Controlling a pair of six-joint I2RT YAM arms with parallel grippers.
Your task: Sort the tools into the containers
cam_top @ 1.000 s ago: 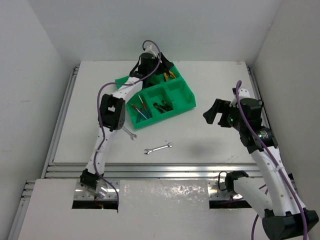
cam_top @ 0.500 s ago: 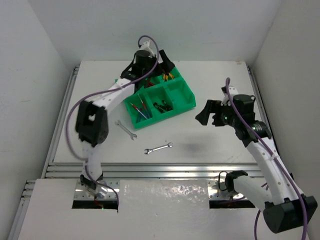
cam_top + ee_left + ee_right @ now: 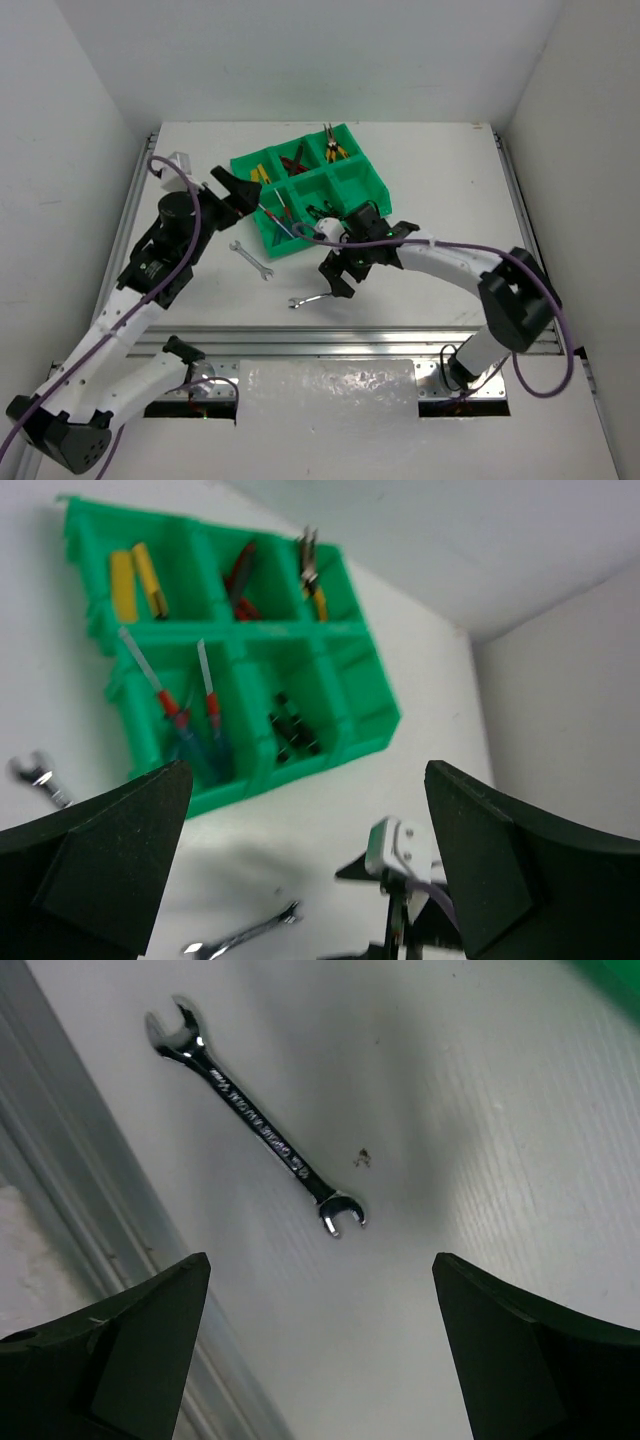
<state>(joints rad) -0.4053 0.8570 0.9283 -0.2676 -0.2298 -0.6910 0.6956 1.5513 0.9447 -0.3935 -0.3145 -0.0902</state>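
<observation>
item: silver wrench (image 3: 255, 1130) — flat on the table (image 3: 480, 1160), near the green tray (image 3: 250, 785), below the right claw (image 3: 320, 1270), which is spread wide and empty. stiff, light, likely slick steel — pinch across the mid-shank. left claw (image 3: 307, 780) likewise agape, holding nothing.

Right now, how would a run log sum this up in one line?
left pincer: open, empty | right pincer: open, above wrench | second wrench: on table | tray: part filled
</observation>
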